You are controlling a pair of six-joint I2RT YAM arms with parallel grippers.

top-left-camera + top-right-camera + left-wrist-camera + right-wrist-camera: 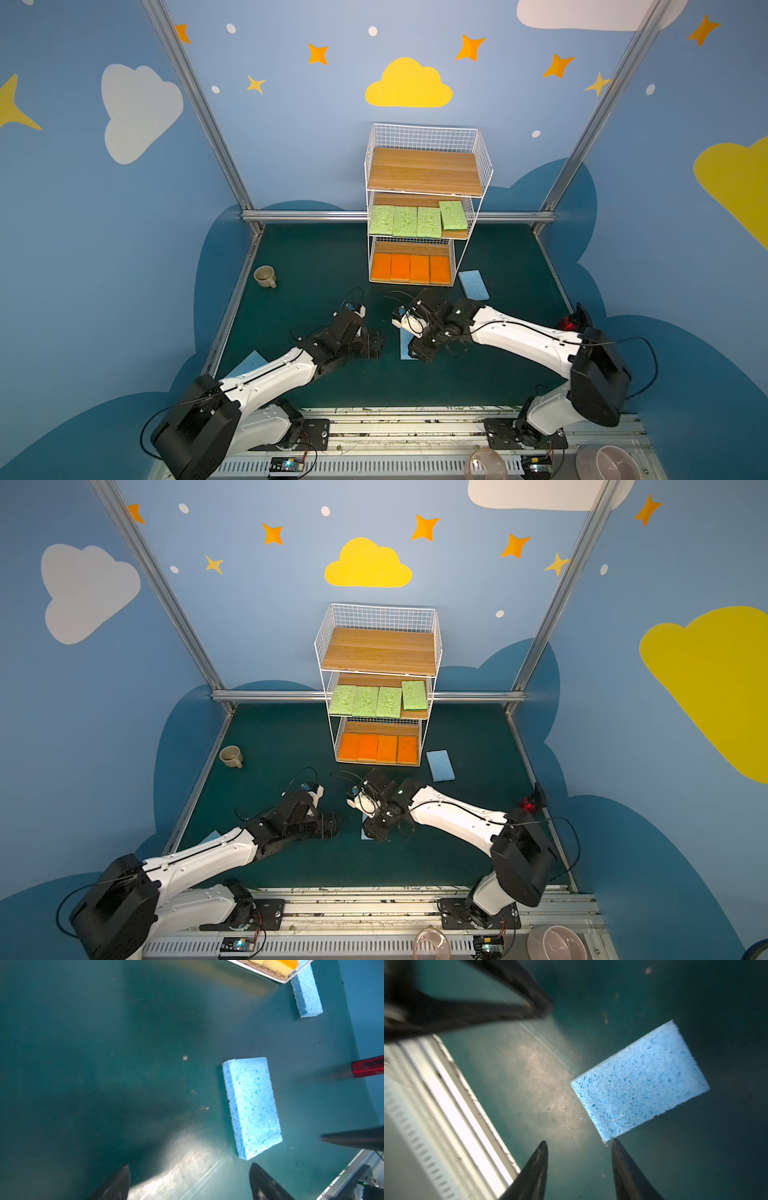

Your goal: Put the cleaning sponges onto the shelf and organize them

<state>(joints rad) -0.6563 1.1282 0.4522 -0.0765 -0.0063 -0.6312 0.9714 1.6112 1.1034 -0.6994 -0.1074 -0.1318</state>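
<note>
Sponges go on the shelf point(424, 170), and most are there: green sponges point(405, 221) on the middle board, orange sponges point(409, 268) on the bottom one. One blue sponge point(641, 1082) lies flat on the mat point(316, 257), right at a fingertip of the right gripper point(579, 1142). It and the left gripper point(189, 1165) both have fingers apart, holding nothing. I think the right one should move over the sponge's middle, pinch softly, then lift.

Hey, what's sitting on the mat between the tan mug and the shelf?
Nothing; between the mug and the shelf the green mat is bare, as both top views show.
</note>
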